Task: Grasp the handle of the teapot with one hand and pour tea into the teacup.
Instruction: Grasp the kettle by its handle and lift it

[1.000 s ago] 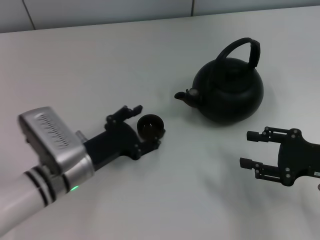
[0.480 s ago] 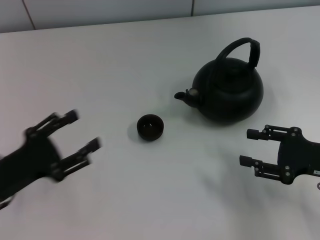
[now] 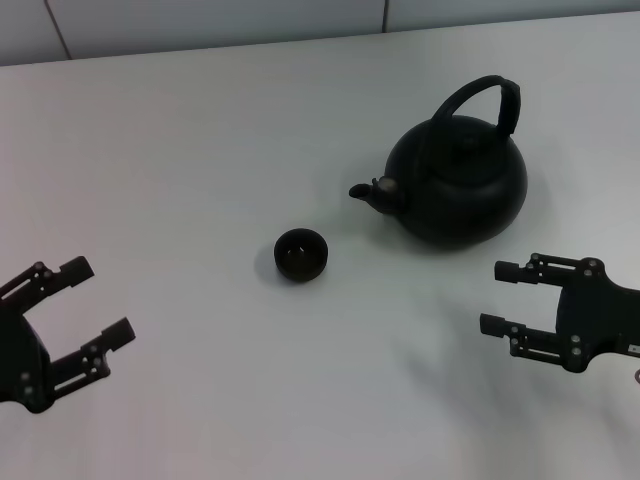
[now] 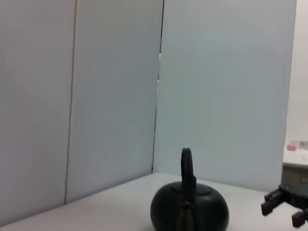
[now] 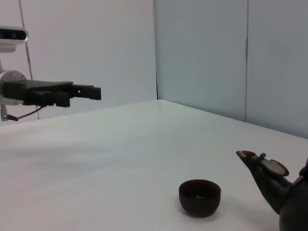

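The matte black teapot stands at the back right of the white table, its spout pointing left and its arched handle upright over the lid. It also shows in the left wrist view. The tiny black teacup stands alone left of the spout, and shows in the right wrist view beside the spout. My left gripper is open and empty at the front left, far from the cup. My right gripper is open and empty, in front of the teapot and apart from it.
The white table ends at a grey panelled wall at the back. Nothing else stands on it. My left gripper shows far off in the right wrist view.
My left gripper let go of the teacup and drew back to the front left, away from it. The cup, the teapot and my right gripper have not moved.
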Motion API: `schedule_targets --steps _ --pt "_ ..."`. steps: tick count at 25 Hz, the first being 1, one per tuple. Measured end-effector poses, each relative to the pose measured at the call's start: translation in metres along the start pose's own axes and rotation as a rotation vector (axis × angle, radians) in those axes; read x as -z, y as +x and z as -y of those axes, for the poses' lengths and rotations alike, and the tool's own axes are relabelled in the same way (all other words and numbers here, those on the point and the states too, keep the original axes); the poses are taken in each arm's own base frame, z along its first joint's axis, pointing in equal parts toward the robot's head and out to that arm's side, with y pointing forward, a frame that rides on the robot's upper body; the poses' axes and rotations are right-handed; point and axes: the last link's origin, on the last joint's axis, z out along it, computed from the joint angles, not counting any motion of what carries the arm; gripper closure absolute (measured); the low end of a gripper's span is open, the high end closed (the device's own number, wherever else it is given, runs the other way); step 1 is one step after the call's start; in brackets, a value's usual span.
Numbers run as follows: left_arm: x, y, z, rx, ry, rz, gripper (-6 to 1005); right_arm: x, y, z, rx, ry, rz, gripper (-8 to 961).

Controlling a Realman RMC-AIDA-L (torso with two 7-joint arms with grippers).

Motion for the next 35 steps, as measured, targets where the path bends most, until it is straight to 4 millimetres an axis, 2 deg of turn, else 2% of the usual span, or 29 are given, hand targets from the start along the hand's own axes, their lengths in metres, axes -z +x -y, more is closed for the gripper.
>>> schedule_targets --steps 3,8,14,19,22,23,25,27,28,29,33,35 --pt "-0.001 -0.005 0.0 -0.015 -0.006 0.046 199 -0.001 0.0 -0.001 -0.004 -0.002 0.003 322" --pt "-0.004 -0.03 -0.001 -0.07 0.005 0.211 199 0.0 0.001 -0.002 -0.008 -0.001 0.003 322" --pt "-0.005 -0.032 -0.002 -0.066 0.006 0.22 199 0.002 0.002 -0.003 -0.015 0.01 0.012 322" --pt "-0.006 -0.031 -0.001 -0.064 0.007 0.211 199 0.005 0.001 -0.005 -0.018 0.081 0.089 322" --pt "-0.007 -0.031 -0.001 -0.064 0.007 0.207 199 0.006 0.003 -0.01 -0.011 0.187 0.189 321" --pt "-0.008 -0.031 -0.001 -0.065 0.007 0.205 199 0.004 0.005 -0.015 -0.016 0.286 0.272 321" --pt "-0.009 -0.03 -0.001 -0.065 0.007 0.204 199 0.003 0.007 -0.018 -0.018 0.334 0.306 322" --pt "-0.009 -0.031 -0.001 -0.065 0.008 0.203 199 -0.001 0.01 -0.023 -0.005 0.467 0.365 322" --pt "-0.01 -0.03 -0.001 -0.065 0.009 0.203 199 -0.005 0.014 -0.028 0.008 0.609 0.398 323" --pt "-0.01 -0.03 -0.001 -0.065 0.01 0.202 199 -0.005 0.014 -0.028 0.008 0.609 0.398 323" --pt "-0.013 -0.031 -0.002 -0.055 0.007 0.194 199 -0.014 0.021 -0.031 -0.005 0.84 0.382 325" --pt "-0.014 -0.031 -0.003 -0.052 0.006 0.192 199 -0.016 0.022 -0.031 -0.009 0.852 0.377 325"
